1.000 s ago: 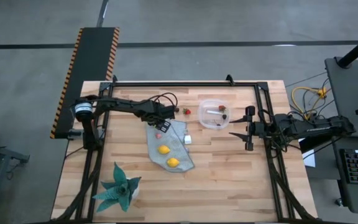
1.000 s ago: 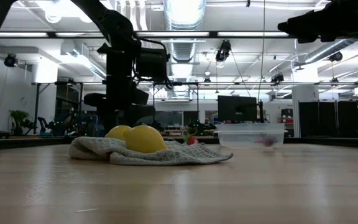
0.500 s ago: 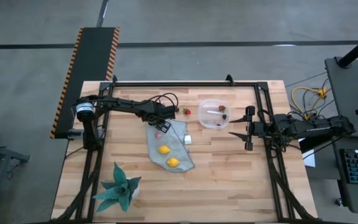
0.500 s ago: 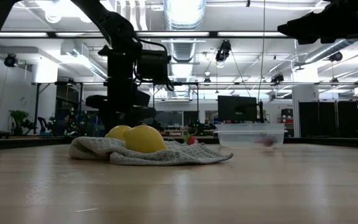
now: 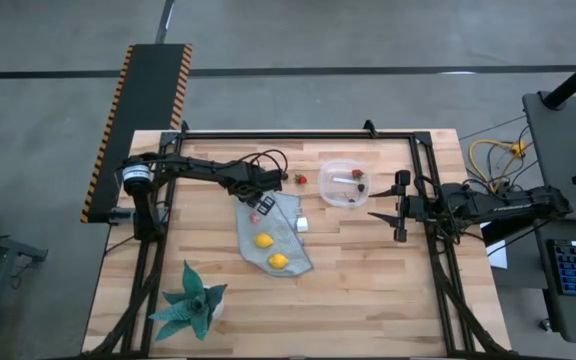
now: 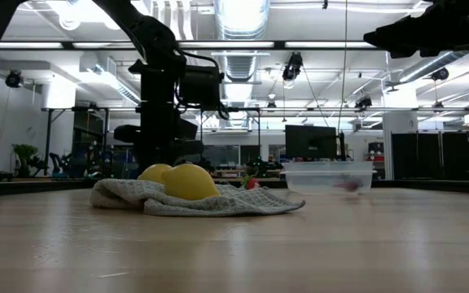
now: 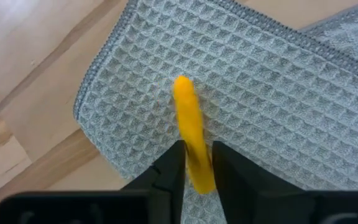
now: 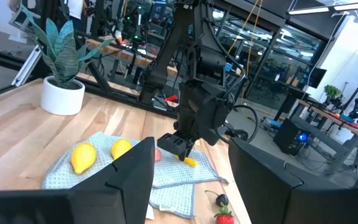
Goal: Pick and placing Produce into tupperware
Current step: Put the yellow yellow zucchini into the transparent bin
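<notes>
My left fingers (image 7: pixel 194 167) are clamped on the stick's (image 7: pixel 189 132) near end; it lies on the cloth (image 7: pixel 278 93), light, stiff, likely slippery. Right fingers (image 5: pixel 400 207) idle, spread.

Left hand (image 7: pixel 197 163) low, fingers pinched close; right hand (image 5: pixel 400 212) raised, fingers apart.

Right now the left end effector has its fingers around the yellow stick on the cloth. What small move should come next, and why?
Probably a short straight lift. The left end effector has its fingers on both sides of the yellow stick, which lies on the grey cloth. Raising it first should free it from the cloth before carrying it toward the clear container, where a few small pieces already lie.
</notes>
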